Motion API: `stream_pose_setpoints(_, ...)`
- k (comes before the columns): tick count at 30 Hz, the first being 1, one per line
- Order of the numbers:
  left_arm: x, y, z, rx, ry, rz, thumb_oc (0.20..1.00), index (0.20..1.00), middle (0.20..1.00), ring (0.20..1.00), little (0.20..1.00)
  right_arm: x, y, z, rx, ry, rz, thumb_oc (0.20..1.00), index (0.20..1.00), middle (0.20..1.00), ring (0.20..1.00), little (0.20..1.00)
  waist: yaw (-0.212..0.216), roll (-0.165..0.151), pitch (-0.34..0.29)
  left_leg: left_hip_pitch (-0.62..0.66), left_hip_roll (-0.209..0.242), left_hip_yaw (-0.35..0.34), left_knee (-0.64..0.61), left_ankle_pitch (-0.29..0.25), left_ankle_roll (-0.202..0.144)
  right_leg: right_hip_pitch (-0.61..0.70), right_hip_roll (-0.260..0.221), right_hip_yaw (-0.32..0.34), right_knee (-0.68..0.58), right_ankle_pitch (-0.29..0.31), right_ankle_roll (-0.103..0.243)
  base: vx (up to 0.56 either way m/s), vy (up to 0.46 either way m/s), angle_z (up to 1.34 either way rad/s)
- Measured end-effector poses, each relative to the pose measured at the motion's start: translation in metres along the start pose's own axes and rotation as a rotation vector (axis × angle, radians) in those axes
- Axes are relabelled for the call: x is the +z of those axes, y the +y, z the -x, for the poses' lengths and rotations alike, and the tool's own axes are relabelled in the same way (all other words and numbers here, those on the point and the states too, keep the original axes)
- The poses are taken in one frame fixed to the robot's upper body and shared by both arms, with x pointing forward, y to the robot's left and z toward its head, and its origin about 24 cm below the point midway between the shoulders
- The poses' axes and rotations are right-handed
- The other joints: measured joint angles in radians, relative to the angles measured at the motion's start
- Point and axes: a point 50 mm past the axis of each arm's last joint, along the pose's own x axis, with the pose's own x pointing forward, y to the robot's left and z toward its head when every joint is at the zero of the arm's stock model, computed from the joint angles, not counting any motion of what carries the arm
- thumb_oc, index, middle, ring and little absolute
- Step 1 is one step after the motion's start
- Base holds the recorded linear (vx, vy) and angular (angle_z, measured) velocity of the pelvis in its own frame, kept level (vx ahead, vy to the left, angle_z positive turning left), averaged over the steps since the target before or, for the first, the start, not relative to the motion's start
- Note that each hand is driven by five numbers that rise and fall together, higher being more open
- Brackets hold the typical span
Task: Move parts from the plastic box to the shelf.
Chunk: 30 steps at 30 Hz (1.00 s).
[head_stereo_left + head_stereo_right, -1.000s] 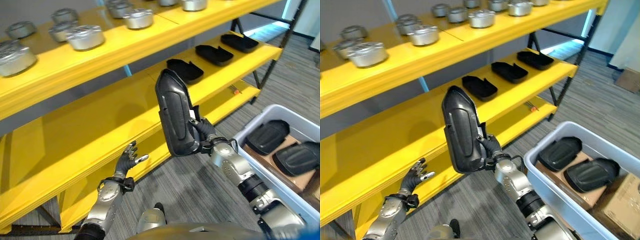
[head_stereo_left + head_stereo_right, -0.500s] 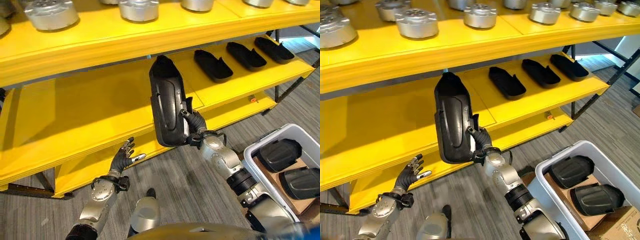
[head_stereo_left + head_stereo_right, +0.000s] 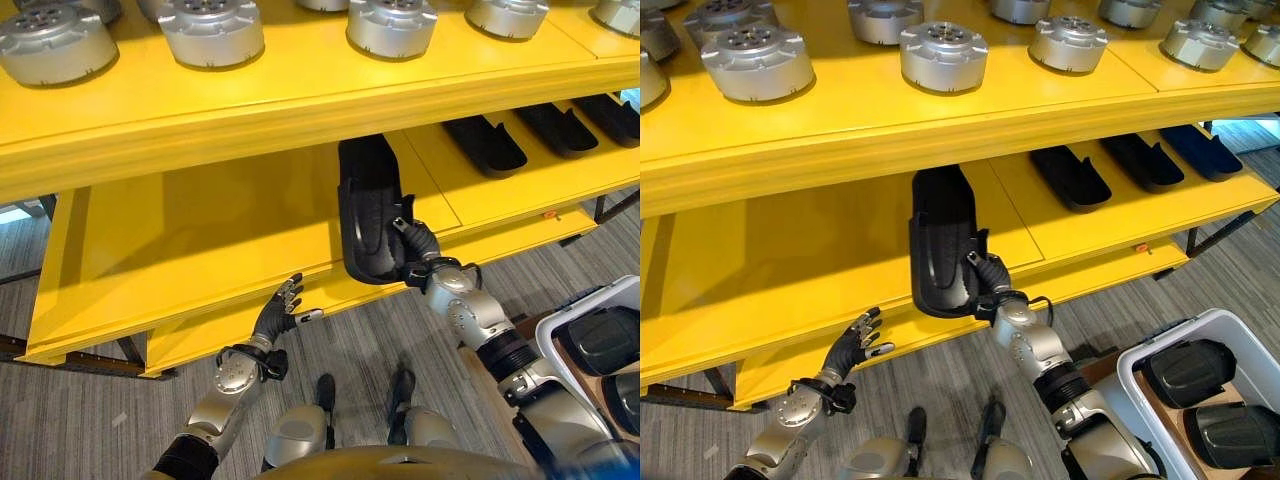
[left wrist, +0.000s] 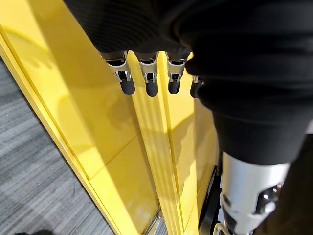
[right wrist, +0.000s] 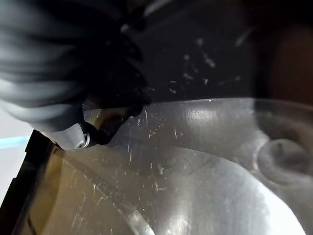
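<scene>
Right hand (image 3: 418,250): closed around a black part (image 3: 368,215), held tilted, far end in over the middle shelf's (image 3: 200,240) front edge.
Left hand (image 3: 275,315): fingers relaxed, nothing held, below that edge.

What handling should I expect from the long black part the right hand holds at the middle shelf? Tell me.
The black part looks like a rigid moulded shell: held near one end by the right hand, it shows no sag. One hand carries it, so it is probably light for its size. Long and tilted in over the shelf edge, it may drop or tip if released so.

Matt black plastic part (image 3: 367,210), glossy yellow painted shelf (image 3: 200,230), dull silver metal castings (image 3: 211,27).
</scene>
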Motion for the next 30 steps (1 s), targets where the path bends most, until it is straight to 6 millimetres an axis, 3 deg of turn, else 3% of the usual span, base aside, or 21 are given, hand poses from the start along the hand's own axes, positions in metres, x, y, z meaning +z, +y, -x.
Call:
stream_pose_setpoints(1,-0.001,-0.002,-0.001,-0.007,0.004,-0.002,1.0,1.0,1.0,1.0,1.0,-0.001,-0.008,-0.001,-0.024,0.01,0.002,0.2,0.2,0.2,0.2,0.2,-0.008,-0.004,0.001,0.016,-0.006,-0.026,0.001,-0.004,0.001,-0.001,-0.014,0.019,-0.035,0.025,0.017,0.25,-0.106,0.62)
stream_pose_setpoints(2,-0.003,-0.003,0.0,-0.009,0.011,-0.001,1.0,1.0,1.0,1.0,1.0,-0.002,-0.015,-0.002,-0.045,0.02,-0.003,0.2,0.2,0.2,0.2,0.2,-0.008,-0.006,0.003,0.031,-0.009,-0.041,0.003,-0.012,-0.001,-0.001,-0.025,0.032,-0.043,0.037,0.007,0.24,-0.116,0.73)
stream_pose_setpoints(5,-0.012,0.0,0.007,-0.003,0.046,-0.003,1.0,1.0,1.0,1.0,1.0,-0.01,-0.034,-0.003,-0.11,0.057,-0.02,0.2,0.2,0.2,0.2,0.2,-0.01,-0.029,0.005,0.066,-0.015,-0.148,0.028,-0.059,-0.053,0.076,-0.021,0.128,-0.036,0.017,-0.003,0.23,-0.127,1.11)
stream_pose_setpoints(6,-0.012,0.005,0.009,0.001,0.055,-0.01,1.0,1.0,1.0,1.0,1.0,-0.01,-0.045,-0.002,-0.136,0.071,0.0,0.2,0.2,0.2,0.2,0.2,0.0,-0.05,0.002,0.078,-0.015,-0.179,0.052,-0.082,-0.084,0.107,-0.006,0.137,-0.012,0.001,-0.064,0.2,-0.143,1.07)
stream_pose_setpoints(7,-0.018,0.002,0.015,-0.001,0.071,0.002,1.0,1.0,1.0,1.0,1.0,-0.004,-0.048,-0.003,-0.133,0.061,0.013,0.2,0.2,0.2,0.2,0.2,0.026,-0.019,0.006,0.073,0.031,-0.153,0.092,-0.114,-0.09,0.104,0.037,0.113,0.022,-0.003,-0.092,0.16,-0.178,0.48)
stream_pose_setpoints(8,-0.022,0.002,0.018,0.01,0.087,0.026,1.0,1.0,1.0,1.0,1.0,0.001,-0.045,-0.006,-0.124,0.054,0.026,0.2,0.2,0.2,0.2,0.2,0.028,0.001,0.009,0.082,0.079,-0.136,0.099,-0.137,-0.122,0.105,0.078,0.087,0.036,-0.018,-0.129,0.13,-0.239,-0.12)
stream_pose_setpoints(9,-0.018,0.001,0.014,0.015,0.075,0.035,1.0,1.0,1.0,1.0,1.0,0.002,-0.045,-0.006,-0.127,0.058,0.032,0.2,0.2,0.2,0.2,0.2,0.029,0.002,0.017,0.085,0.112,-0.134,0.106,-0.149,-0.147,0.112,0.107,0.064,0.037,-0.013,-0.148,0.07,-0.192,-0.16)
stream_pose_setpoints(12,-0.015,0.002,0.012,0.031,0.077,0.049,1.0,1.0,1.0,1.0,1.0,0.006,-0.047,-0.013,-0.143,0.081,0.059,0.2,0.2,0.2,0.2,0.2,0.033,0.002,0.028,0.105,0.134,-0.11,0.081,-0.14,-0.174,0.143,0.124,0.027,0.006,-0.01,-0.153,0.07,-0.111,0.14)
stream_pose_setpoints(16,-0.015,0.001,0.011,0.027,0.084,0.057,1.0,1.0,1.0,1.0,1.0,0.015,-0.042,-0.018,-0.146,0.058,0.11,0.2,0.2,0.2,0.2,0.2,0.059,-0.005,0.034,0.12,0.128,-0.114,0.059,-0.13,-0.181,0.148,0.115,0.023,0.017,-0.015,-0.152,0.04,-0.132,0.08)
stream_pose_setpoints(18,-0.014,0.001,0.01,0.026,0.084,0.055,1.0,1.0,1.0,1.0,1.0,0.011,-0.028,-0.02,-0.113,0.064,0.129,0.2,0.2,0.2,0.2,0.2,0.054,-0.004,0.054,0.113,0.116,-0.124,0.097,-0.145,-0.157,0.108,0.097,0.016,0.149,-0.077,-0.112,-0.19,-0.188,0.12)
stream_pose_setpoints(19,-0.011,0.002,0.008,0.021,0.078,0.044,1.0,1.0,1.0,1.0,1.0,0.009,-0.025,-0.019,-0.088,0.071,0.138,0.2,0.2,0.2,0.2,0.2,0.06,-0.006,0.055,0.085,0.117,-0.117,0.129,-0.157,-0.152,0.069,0.088,-0.009,0.211,-0.111,-0.126,-0.24,-0.225,0.08)
stream_pose_setpoints(20,0.001,0.006,0.001,0.022,0.041,0.043,1.0,1.0,1.0,1.0,1.0,0.017,-0.023,-0.02,-0.065,0.041,0.139,0.2,0.2,0.2,0.2,0.2,0.076,-0.018,0.052,0.002,0.106,-0.128,0.189,-0.175,-0.152,-0.024,0.083,-0.041,0.337,-0.169,-0.172,-0.28,-0.179,0.16)
stream_pose_setpoints(21,0.011,0.012,-0.005,0.022,0.014,0.018,1.0,1.0,1.0,1.0,1.0,0.026,-0.023,-0.022,-0.063,0.02,0.149,0.2,0.2,0.2,0.2,0.2,0.078,-0.036,0.052,-0.068,0.086,-0.142,0.234,-0.18,-0.155,-0.062,0.081,-0.043,0.337,-0.194,-0.211,-0.29,-0.165,0.22)
stream_pose_setpoints(24,0.039,0.007,-0.025,-0.003,-0.084,0.055,1.0,1.0,1.0,1.0,1.0,0.057,-0.018,-0.029,-0.064,-0.055,0.174,0.2,0.2,0.2,0.2,0.2,0.082,0.009,0.118,-0.144,0.08,-0.155,0.269,-0.157,-0.162,-0.111,0.085,-0.047,0.305,-0.14,-0.222,-0.11,-0.193,0.13)
stream_pose_setpoints(25,0.042,0.004,-0.028,-0.009,-0.093,0.08,1.0,1.0,1.0,1.0,1.0,0.058,-0.018,-0.032,-0.071,-0.048,0.201,0.2,0.2,0.2,0.2,0.2,0.085,0.033,0.136,-0.149,0.083,-0.162,0.254,-0.146,-0.164,-0.108,0.084,-0.054,0.298,-0.133,-0.227,0.02,-0.243,0.46)
stream_pose_setpoints(26,0.044,-0.004,-0.031,-0.037,-0.101,0.096,1.0,1.0,1.0,1.0,1.0,0.048,-0.026,-0.032,-0.1,-0.01,0.224,0.2,0.2,0.2,0.2,0.2,0.068,0.05,0.142,-0.143,0.102,-0.169,0.194,-0.126,-0.147,-0.091,0.072,-0.107,0.298,-0.132,-0.23,0.02,-0.131,1.23)
stream_pose_setpoints(27,0.047,-0.008,-0.033,-0.064,-0.106,0.097,1.0,1.0,1.0,1.0,1.0,0.045,-0.037,-0.03,-0.139,-0.003,0.229,0.2,0.2,0.2,0.2,0.2,0.043,0.034,0.148,-0.129,0.139,-0.077,0.142,-0.14,-0.1,-0.077,0.052,-0.146,0.29,-0.145,-0.243,-0.05,0.095,1.72)
stream_pose_setpoints(28,0.053,-0.009,-0.034,-0.079,-0.129,0.088,1.0,1.0,1.0,1.0,1.0,0.05,-0.045,-0.03,-0.17,-0.006,0.225,0.2,0.2,0.2,0.2,0.2,0.027,0.015,0.162,-0.111,0.186,0.057,0.146,-0.145,-0.095,-0.045,0.035,-0.185,0.251,-0.152,-0.285,-0.13,0.274,1.52)
stream_pose_setpoints(29,0.048,-0.011,-0.031,-0.088,-0.113,0.086,1.0,1.0,1.0,1.0,1.0,0.055,-0.051,-0.029,-0.185,-0.02,0.227,0.2,0.2,0.2,0.2,0.2,0.027,0.021,0.16,-0.105,0.215,0.104,0.168,-0.134,-0.116,-0.033,0.034,-0.205,0.241,-0.153,-0.285,-0.17,0.368,0.88)
stream_pose_setpoints(30,0.043,-0.012,-0.029,-0.094,-0.096,0.083,1.0,1.0,1.0,1.0,1.0,0.062,-0.056,-0.029,-0.194,-0.04,0.232,0.2,0.2,0.2,0.2,0.2,0.023,0.032,0.16,-0.106,0.237,0.099,0.188,-0.119,-0.138,-0.035,0.028,-0.209,0.249,-0.158,-0.282,-0.16,0.35,0.41)
